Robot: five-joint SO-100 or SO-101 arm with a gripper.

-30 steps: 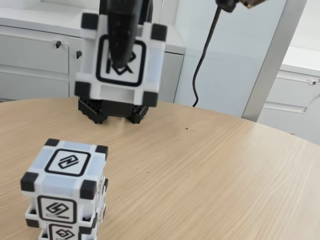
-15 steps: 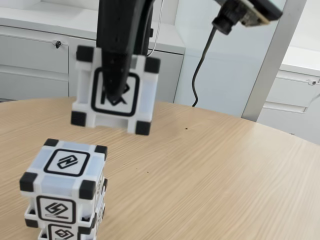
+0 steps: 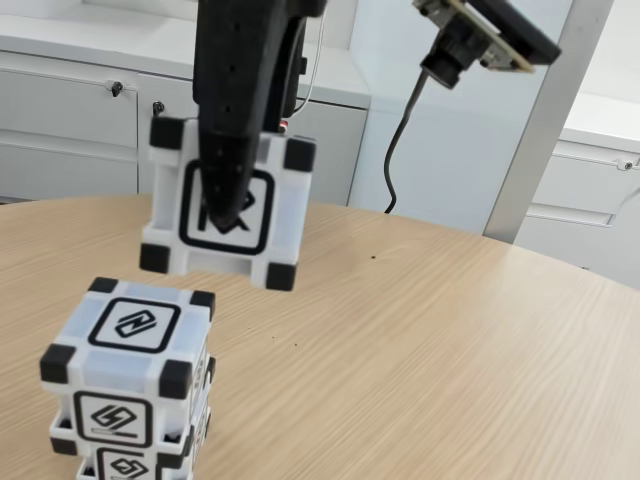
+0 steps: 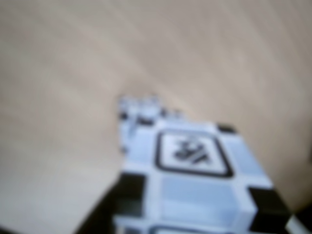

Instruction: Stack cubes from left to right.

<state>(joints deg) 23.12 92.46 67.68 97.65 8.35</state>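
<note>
In the tool, one cube.

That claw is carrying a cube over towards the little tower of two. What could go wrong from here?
1. The carried cube hangs tilted in the claw. Set down that way, it may land crooked on the top cube and slide off.
2. The tower looks unevenly stacked, the top cube sitting offset from the bottom cube. A hard or off-centre touch could topple it.
3. The wrist view is blurred, so lining up over the tower may be imprecise.
</note>
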